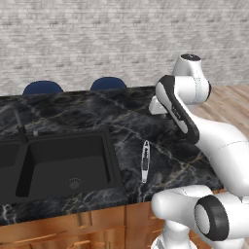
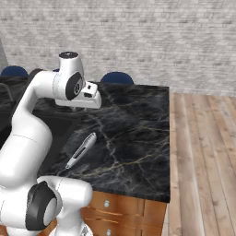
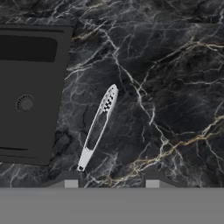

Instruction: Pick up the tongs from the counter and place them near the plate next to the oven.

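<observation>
Fingertips of the gripper [image 3: 111,183] rose nearest the lens at the bottom of the hand view, 2 small dark tips with pale pads, one tip [image 3: 70,181] on the left and the other to its right. They held nothing, and the jaws stood wide open, a bare strip of stone showing between the 2 tips. In the right base view the hand [image 2: 86,97] hung above the counter [image 2: 133,138], clear of the slab.

Just beyond the left tip in the hand view lay the tongs [image 3: 97,127], slim and silver, flat on the black marble with pale veins. Their narrow end pointed back toward the left tip, and the wider end with black checkered patches pointed away and slightly right. They touched neither tip. In the left base view the tongs [image 1: 145,161] lay on the stone just right of the sink basin [image 1: 63,165], close to the front edge of the counter. In the right base view the tongs [image 2: 82,150] lay slantwise, below and in front of the hand.

The black sink basin [image 3: 30,92] sat to the left of the tongs in the hand view, its round drain visible on the floor of the bowl. Orange-brown wooden cabinets [image 2: 124,209] ran under the slab. Behind the counter stood 2 blue chair backs [image 1: 108,83] before a pale brick wall [image 1: 97,39], and a wooden plank floor [image 2: 203,161] stretched to the right of the counter.
</observation>
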You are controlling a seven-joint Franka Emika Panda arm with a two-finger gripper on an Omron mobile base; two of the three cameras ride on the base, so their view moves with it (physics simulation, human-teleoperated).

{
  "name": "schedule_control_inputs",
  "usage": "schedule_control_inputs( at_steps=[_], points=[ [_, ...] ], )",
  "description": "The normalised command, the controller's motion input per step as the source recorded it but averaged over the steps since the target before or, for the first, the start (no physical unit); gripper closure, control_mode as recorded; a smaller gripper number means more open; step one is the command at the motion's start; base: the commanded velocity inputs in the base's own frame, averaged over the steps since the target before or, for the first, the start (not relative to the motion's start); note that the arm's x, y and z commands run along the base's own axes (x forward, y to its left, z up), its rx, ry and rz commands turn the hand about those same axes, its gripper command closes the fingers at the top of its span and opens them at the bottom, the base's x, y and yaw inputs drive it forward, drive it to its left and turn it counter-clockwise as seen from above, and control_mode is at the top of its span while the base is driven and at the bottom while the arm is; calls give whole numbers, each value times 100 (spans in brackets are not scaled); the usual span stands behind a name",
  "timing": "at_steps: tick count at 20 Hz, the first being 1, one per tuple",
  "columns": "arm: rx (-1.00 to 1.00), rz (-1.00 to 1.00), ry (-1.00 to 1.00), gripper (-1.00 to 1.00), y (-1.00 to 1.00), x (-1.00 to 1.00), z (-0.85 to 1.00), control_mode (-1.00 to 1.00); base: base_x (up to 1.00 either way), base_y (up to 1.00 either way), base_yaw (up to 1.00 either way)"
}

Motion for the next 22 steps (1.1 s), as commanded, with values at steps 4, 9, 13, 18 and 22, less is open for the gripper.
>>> schedule_control_inputs(
  at_steps=[4,9,13,18,22],
  points=[
    [0,0,-2,-100,0,0,0,-100,0,0,0],
    [0,0,-3,-100,0,-8,-3,-100,0,0,0],
    [0,-5,-1,-100,7,-29,-35,-100,0,0,0],
    [0,-6,0,-100,11,-13,-49,-100,0,0,0],
    [0,-4,0,-100,5,0,-48,-100,0,0,0]
  ],
)
